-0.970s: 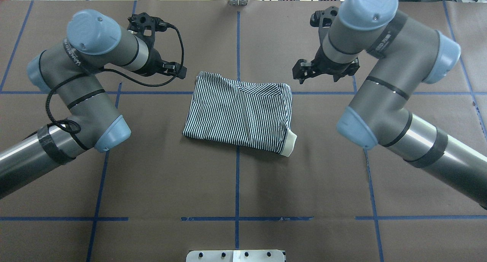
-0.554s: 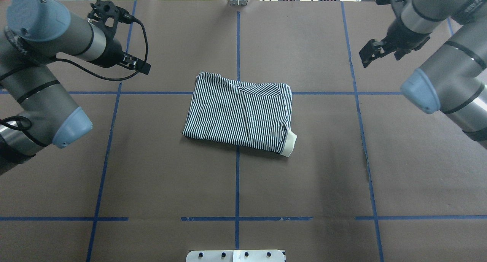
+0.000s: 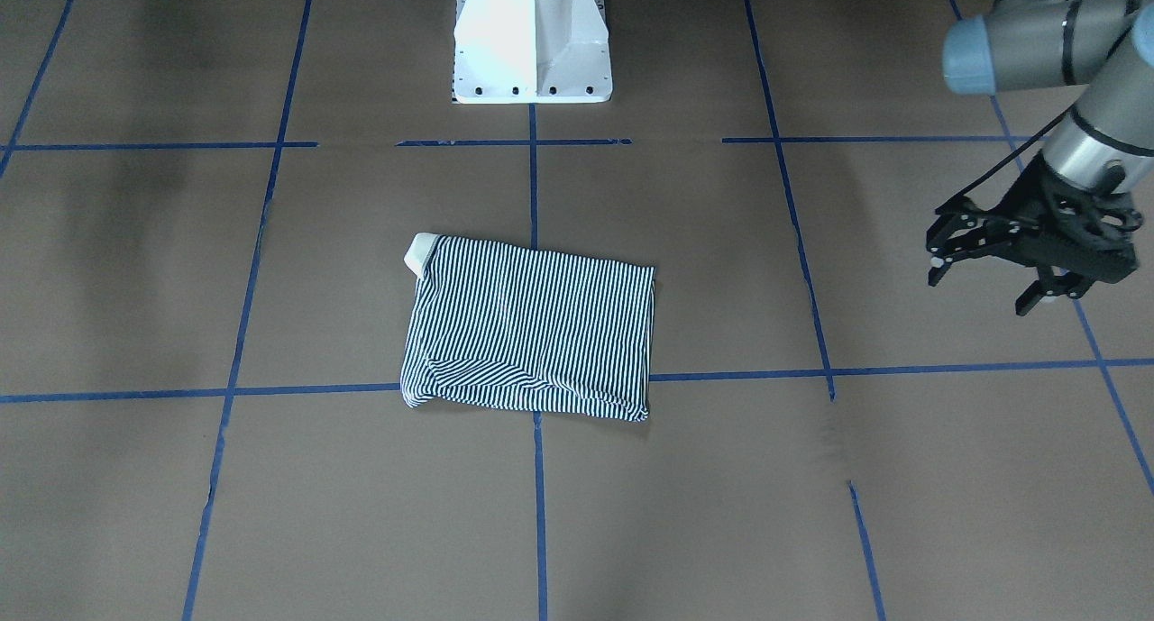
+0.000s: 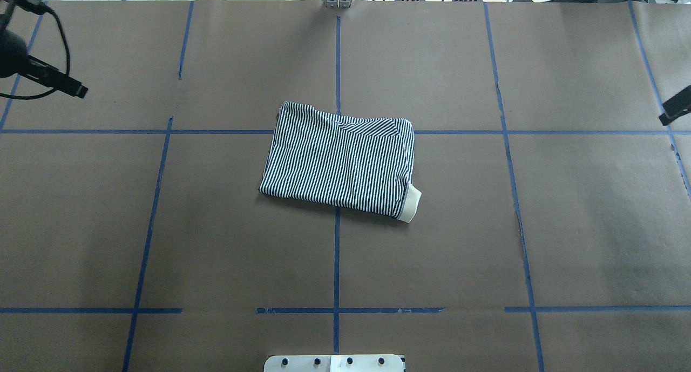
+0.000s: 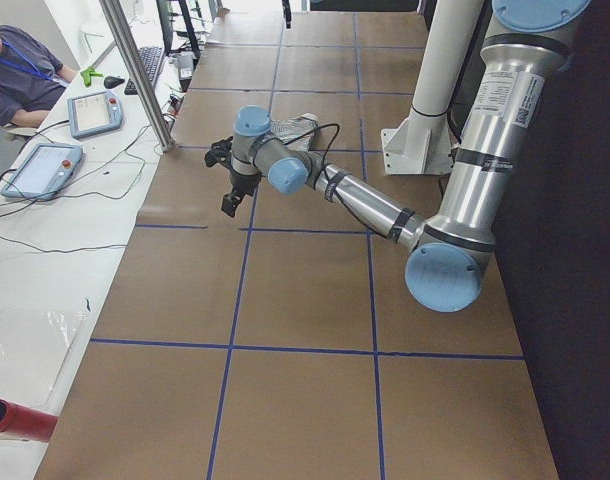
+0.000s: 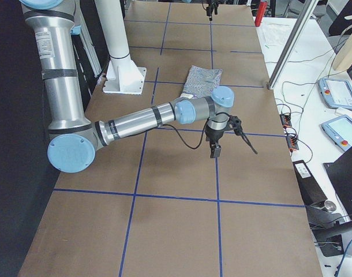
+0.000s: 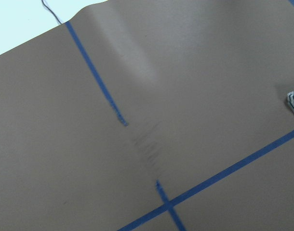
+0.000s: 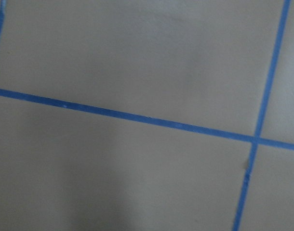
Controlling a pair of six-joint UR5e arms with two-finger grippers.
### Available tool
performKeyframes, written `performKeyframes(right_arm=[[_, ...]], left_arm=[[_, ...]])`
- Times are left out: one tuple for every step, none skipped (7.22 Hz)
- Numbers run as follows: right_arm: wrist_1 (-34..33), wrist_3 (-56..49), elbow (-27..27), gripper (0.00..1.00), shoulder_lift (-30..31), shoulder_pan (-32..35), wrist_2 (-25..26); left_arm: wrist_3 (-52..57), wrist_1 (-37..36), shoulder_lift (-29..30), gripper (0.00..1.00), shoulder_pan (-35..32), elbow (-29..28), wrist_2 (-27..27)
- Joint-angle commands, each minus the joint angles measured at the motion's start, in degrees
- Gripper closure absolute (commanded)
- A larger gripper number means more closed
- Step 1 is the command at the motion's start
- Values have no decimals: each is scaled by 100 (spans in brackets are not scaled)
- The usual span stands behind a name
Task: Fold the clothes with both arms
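Overhead exterior view shows the navy-and-white striped polo shirt (image 4: 337, 159) folded compactly mid-table, folding seemingly done, the left gripper (image 3: 978, 287) well aside with fingers apart, the right gripper (image 4: 676, 108) at the right edge, its fingers' state impossible to tell.

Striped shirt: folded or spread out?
Folded. The striped shirt lies as a compact rectangle on the brown table, sleeves tucked out of sight, with only a cream edge sticking out at one corner.
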State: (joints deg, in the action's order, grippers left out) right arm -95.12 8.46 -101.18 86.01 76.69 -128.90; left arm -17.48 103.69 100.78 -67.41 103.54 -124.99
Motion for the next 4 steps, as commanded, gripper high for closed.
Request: performKeyframes(right_arm=[[64,-308,2,0,766,713,-135],[64,-510,-7,0,968,907,-118],[64,-660,-25,0,1118,1022,-109],[64,-626,-16,0,1198,1049,-109]], left_arm=[[679,-225,-733,0,-1155,-167,-358],[1111,-818,-753,0,-1395,-280,-507],[1472,-1476,-753,0,-1571,-281,-482],[1597,-1996,-762,0,-1643,-394,-456]])
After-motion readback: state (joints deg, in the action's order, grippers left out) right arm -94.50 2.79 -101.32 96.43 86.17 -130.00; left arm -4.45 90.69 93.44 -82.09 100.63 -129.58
